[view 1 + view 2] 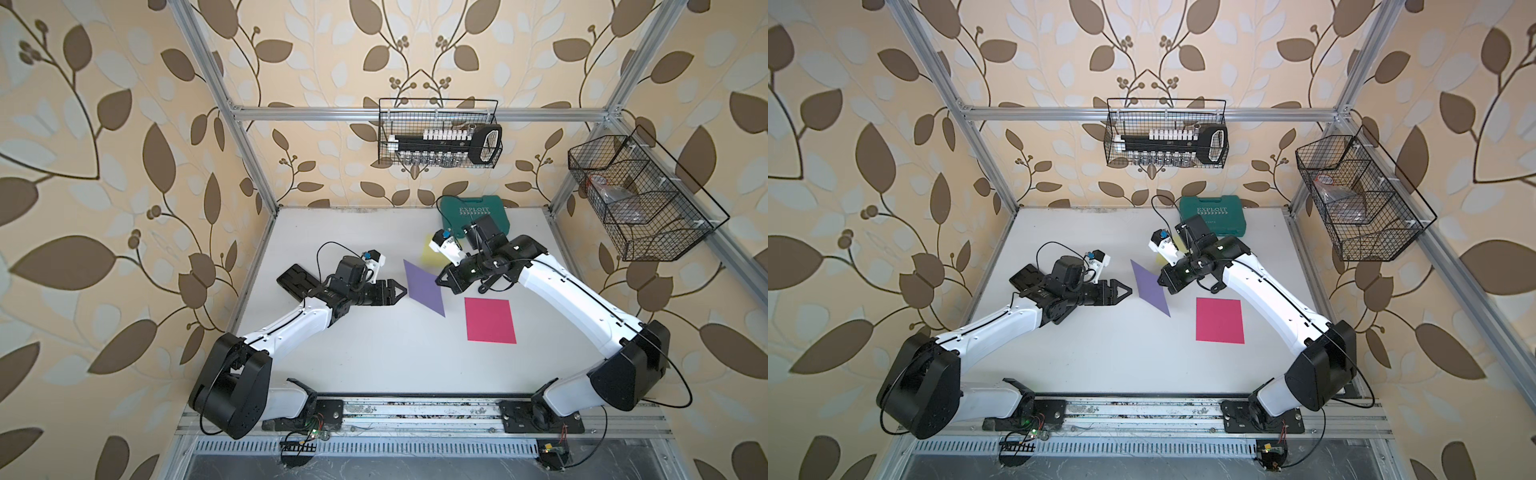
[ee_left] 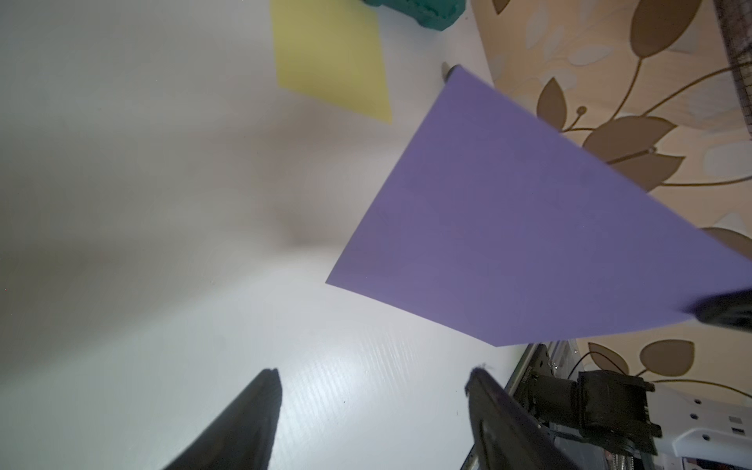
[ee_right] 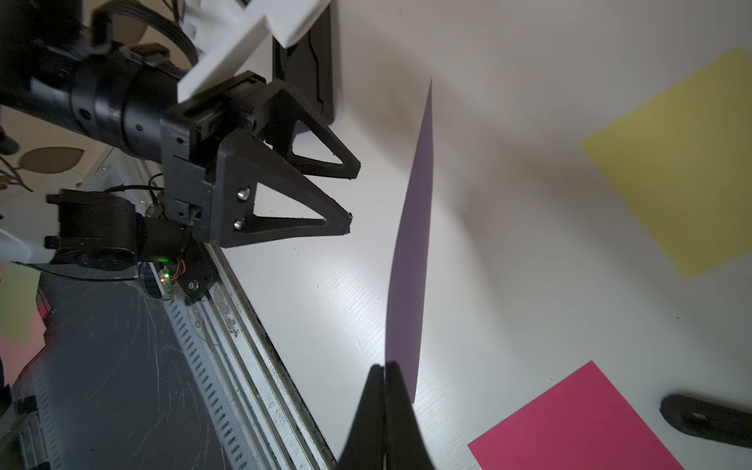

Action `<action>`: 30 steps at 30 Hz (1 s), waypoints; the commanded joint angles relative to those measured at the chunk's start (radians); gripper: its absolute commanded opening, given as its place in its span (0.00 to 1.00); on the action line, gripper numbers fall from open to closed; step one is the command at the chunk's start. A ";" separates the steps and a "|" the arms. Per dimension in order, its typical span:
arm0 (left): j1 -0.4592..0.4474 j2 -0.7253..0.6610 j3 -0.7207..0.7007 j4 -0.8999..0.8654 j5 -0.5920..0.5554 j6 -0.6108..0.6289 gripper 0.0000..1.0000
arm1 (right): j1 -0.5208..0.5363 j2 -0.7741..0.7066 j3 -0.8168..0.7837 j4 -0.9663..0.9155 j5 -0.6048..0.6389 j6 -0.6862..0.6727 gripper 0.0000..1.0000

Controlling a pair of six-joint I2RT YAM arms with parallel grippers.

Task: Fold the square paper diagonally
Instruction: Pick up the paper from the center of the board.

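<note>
Purple paper (image 1: 424, 286) raised, diagonal far-left to near-right; right gripper (image 1: 438, 282) pinches corner; left gripper (image 1: 402, 292) wide, empty.

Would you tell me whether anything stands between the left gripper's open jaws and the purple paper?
Nothing visible does: only bare table separates the left gripper from the purple paper, held in the right gripper.

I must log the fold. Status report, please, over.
Left gripper open, empty. Right gripper shut on purple paper corner; sheet lifted, not folded yet. Pink paper, yellow paper lie flat, apart from it.
</note>
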 commanded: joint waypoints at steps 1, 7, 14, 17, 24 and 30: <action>-0.002 -0.048 0.046 0.067 0.061 0.112 0.75 | -0.025 -0.028 0.075 -0.067 -0.095 -0.056 0.00; -0.001 -0.027 0.167 -0.019 0.137 0.241 0.75 | -0.076 -0.053 0.171 -0.121 -0.208 -0.100 0.00; 0.030 -0.021 0.303 -0.164 0.220 0.376 0.79 | -0.143 -0.052 0.287 -0.200 -0.381 -0.172 0.00; 0.066 -0.035 0.312 -0.165 0.251 0.385 0.80 | -0.166 -0.052 0.325 -0.222 -0.456 -0.191 0.00; 0.103 0.012 0.415 -0.242 0.348 0.478 0.84 | -0.210 -0.060 0.350 -0.230 -0.604 -0.201 0.00; 0.127 0.029 0.465 -0.271 0.592 0.554 0.85 | -0.225 -0.070 0.342 -0.235 -0.678 -0.210 0.00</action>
